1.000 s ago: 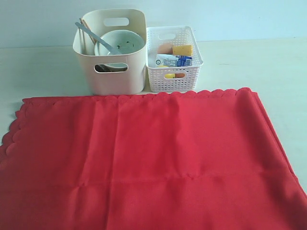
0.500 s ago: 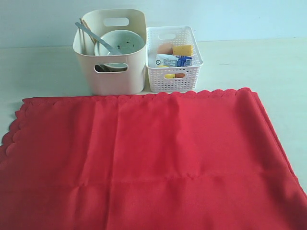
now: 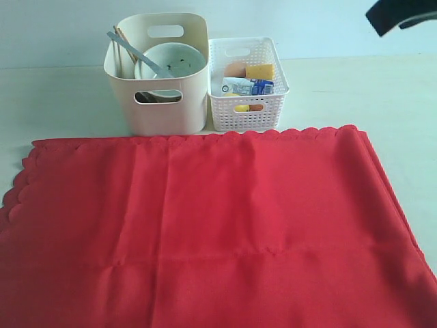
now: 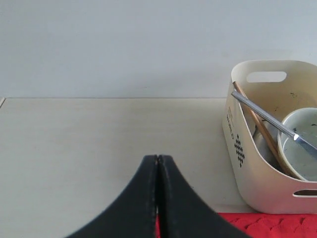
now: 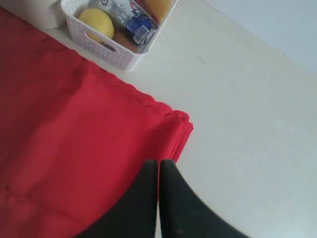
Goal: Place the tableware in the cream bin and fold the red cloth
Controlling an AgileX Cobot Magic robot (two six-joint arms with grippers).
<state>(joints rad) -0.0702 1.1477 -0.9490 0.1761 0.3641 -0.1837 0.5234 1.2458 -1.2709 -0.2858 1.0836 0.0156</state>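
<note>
In the exterior view, the red cloth (image 3: 205,225) lies spread flat and unfolded across the table (image 3: 355,89). The cream bin (image 3: 171,109) stands just behind its far edge. In the bin are a bowl (image 3: 174,60), a knife (image 3: 133,51) leaning over the bowl, and chopsticks (image 3: 123,37). A white basket (image 3: 249,116) with food in it stands against the bin's side. A dark part of the right arm (image 3: 396,15) shows in the upper corner.

In the left wrist view, the left gripper (image 4: 158,157) has its fingers pressed together with nothing between them. It is above the bare table, beside the bin (image 4: 257,183).

In the right wrist view, the right gripper (image 5: 158,162) is likewise closed and empty. It hangs over the cloth's (image 5: 74,124) edge near one corner, with the basket (image 5: 109,52) beyond.
</note>
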